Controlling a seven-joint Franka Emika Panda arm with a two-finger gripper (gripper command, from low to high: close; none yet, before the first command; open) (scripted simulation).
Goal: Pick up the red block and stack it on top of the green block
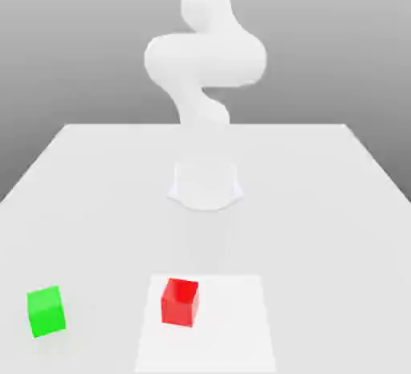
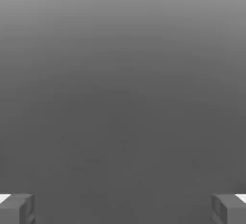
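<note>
A red block (image 1: 180, 302) rests on the white table near its front edge, slightly toward the exterior view's left of centre, on a paler square patch. A green block (image 1: 46, 310) sits on the table far to the exterior view's left of the red one, well apart from it. In the hand view my gripper (image 2: 123, 208) is open, its two grey fingertips (image 2: 17, 208) standing wide apart with nothing between them and only grey background beyond. The white arm (image 1: 205, 59) rises from its base at the table's middle.
The arm's round base (image 1: 205, 184) stands at the middle of the white table (image 1: 321, 204). A paler square patch (image 1: 233, 324) lies under the red block at the front.
</note>
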